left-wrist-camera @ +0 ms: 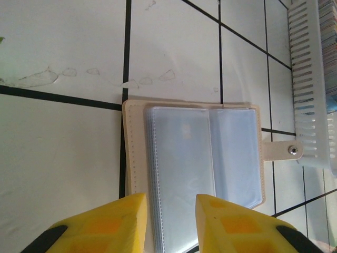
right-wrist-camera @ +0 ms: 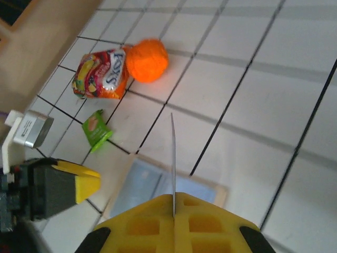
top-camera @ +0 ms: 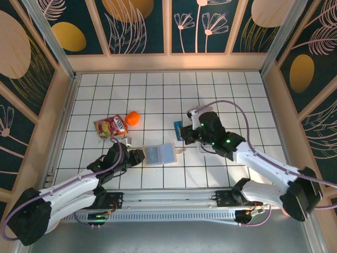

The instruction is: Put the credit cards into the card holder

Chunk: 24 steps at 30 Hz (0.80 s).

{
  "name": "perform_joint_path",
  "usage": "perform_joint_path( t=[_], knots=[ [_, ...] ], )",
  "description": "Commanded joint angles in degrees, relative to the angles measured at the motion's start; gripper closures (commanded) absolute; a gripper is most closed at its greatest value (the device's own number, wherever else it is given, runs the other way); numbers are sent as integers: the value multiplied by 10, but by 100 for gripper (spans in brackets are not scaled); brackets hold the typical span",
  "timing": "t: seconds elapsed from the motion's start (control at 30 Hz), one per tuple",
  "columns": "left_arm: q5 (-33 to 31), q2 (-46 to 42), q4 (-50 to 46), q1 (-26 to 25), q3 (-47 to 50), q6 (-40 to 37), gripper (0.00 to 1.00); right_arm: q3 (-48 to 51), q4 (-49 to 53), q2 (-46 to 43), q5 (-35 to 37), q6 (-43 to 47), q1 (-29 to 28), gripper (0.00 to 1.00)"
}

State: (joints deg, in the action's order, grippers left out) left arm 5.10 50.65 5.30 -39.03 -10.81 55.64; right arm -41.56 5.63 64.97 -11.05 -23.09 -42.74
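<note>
At the middle of the table [top-camera: 237, 95], the card holder [top-camera: 159, 154] lies open by the left gripper [left-wrist-camera: 171, 203], whose jaws are a little apart, and the right gripper [right-wrist-camera: 174, 196], pinching 1 credit card [right-wrist-camera: 173, 158] just beside it, could miss the thin pocket [left-wrist-camera: 179, 158] and bend the card.

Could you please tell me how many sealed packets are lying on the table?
2. A red-and-orange fruit pouch lies beside the orange ball, and a small green sachet lies near it, toward the card holder. The arms could hide more.
</note>
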Motion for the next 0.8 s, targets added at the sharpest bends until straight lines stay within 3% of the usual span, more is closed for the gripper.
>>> perform_joint_path(
  t=[0.0, 0.27, 0.77],
  knots=[
    [3, 15, -6, -3, -4, 19, 71, 33, -87, 46, -88, -212, 0, 100],
    [9, 40, 9, -2, -6, 25, 76, 53, -143, 127, -110, -254, -25, 100],
    [11, 69, 23, -3, -3, 13, 84, 21, -169, 222, -69, -258, -79, 100]
  ],
)
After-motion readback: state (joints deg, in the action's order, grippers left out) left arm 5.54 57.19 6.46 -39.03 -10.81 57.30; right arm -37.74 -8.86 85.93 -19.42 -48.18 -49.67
